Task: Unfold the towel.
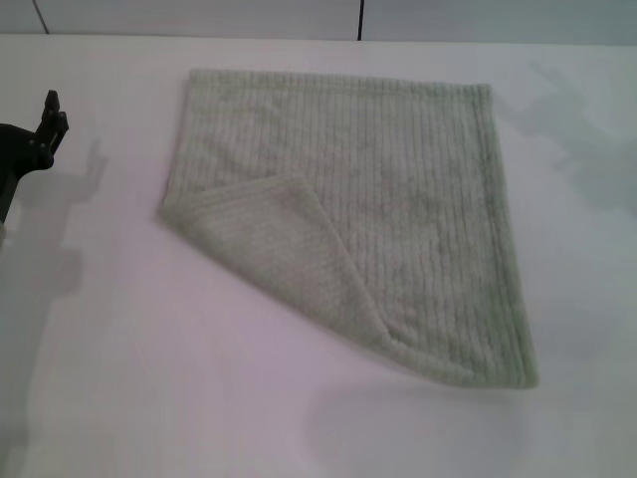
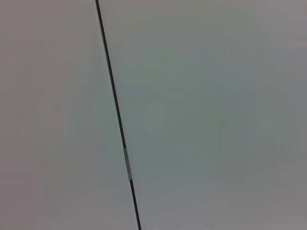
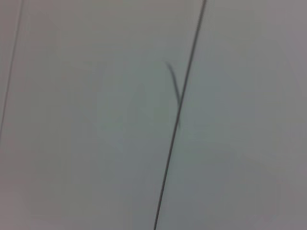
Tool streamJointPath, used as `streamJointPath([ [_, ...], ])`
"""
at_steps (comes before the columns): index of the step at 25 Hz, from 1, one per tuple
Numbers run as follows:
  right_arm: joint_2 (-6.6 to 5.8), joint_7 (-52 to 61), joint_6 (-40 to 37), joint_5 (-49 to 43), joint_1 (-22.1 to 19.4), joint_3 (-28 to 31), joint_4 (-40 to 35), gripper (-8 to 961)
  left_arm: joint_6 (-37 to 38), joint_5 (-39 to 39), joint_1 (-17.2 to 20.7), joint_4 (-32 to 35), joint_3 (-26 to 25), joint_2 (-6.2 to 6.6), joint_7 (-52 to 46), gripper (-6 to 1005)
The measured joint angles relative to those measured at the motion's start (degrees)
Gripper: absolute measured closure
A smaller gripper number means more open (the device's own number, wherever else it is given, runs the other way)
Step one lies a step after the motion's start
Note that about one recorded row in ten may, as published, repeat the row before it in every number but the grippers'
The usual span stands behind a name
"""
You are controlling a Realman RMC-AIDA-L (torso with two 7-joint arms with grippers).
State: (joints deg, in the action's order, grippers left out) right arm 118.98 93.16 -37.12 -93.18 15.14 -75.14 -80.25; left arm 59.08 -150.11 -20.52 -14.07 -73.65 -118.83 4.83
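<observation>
The towel [image 1: 398, 199], pale sage green with fine ribbed stripes, lies flat on the white table [image 1: 119, 378] in the head view. Its near-left corner [image 1: 274, 249] is folded over onto the cloth as a triangular flap. My left gripper [image 1: 48, 124] shows only as a dark part at the far left edge, well left of the towel and apart from it. The right gripper is out of view. Both wrist views show only a pale wall with a dark seam.
The table's far edge meets a light wall [image 1: 199, 15] with dark vertical seams. Bare white tabletop surrounds the towel on every side, with the widest stretch along the front.
</observation>
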Motion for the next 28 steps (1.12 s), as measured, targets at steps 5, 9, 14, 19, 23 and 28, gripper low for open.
streamJointPath([
  [5, -0.4, 12.4, -4.3, -6.6, -0.1, 1.0, -2.5, 153, 0.1, 0.0, 0.0, 0.0, 0.0, 0.0, 0.0, 210],
  [9, -0.61, 41.0, -16.3, -30.3, 5.2, 6.6, -6.9, 153, 0.0, 0.0, -0.5, 0.3, 0.0, -0.06, 0.0, 211],
  [14, -0.97, 55.0, -30.0, -41.5, 11.9, 14.0, -7.4, 154, -0.1, 0.0, -0.8, 0.5, 0.0, -0.09, 0.0, 213],
  [19, -0.83, 55.8, -33.1, -41.4, 12.5, 17.6, -9.4, 154, -0.1, 0.0, -1.0, 0.6, 0.3, -0.09, 0.0, 215],
  [23, -0.59, 55.1, -33.7, -41.5, 12.4, 17.9, -8.9, 210, -0.1, -0.2, -1.1, 0.4, 0.5, -0.1, 0.0, 217],
  [28, -1.16, 54.6, -36.7, -42.9, 14.5, 17.8, -5.9, 279, 0.3, -0.4, -1.0, -0.8, 1.2, -0.17, 0.0, 218],
])
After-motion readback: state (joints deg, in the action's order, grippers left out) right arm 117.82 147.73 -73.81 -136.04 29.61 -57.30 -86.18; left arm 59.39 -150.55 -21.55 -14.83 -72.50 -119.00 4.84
